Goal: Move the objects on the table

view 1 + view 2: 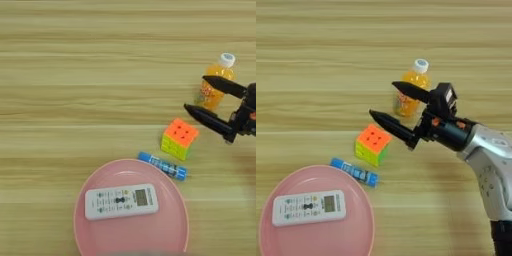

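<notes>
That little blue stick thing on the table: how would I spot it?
Start at the big pink plate near the bottom. Just off its upper right rim lies the blue tube, flat on the wood, below the colour cube. It is the only slim blue object.

Silver right forearm from the lower right, gripper (390,103) fingers (391,125) spread wide, pointing left.

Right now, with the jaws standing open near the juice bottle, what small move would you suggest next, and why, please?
Probably ease the right gripper a little further forward so the jaws straddle the orange juice bottle. They stand open, one finger already crossing in front of the bottle, the other pointing between it and the puzzle cube.
</notes>
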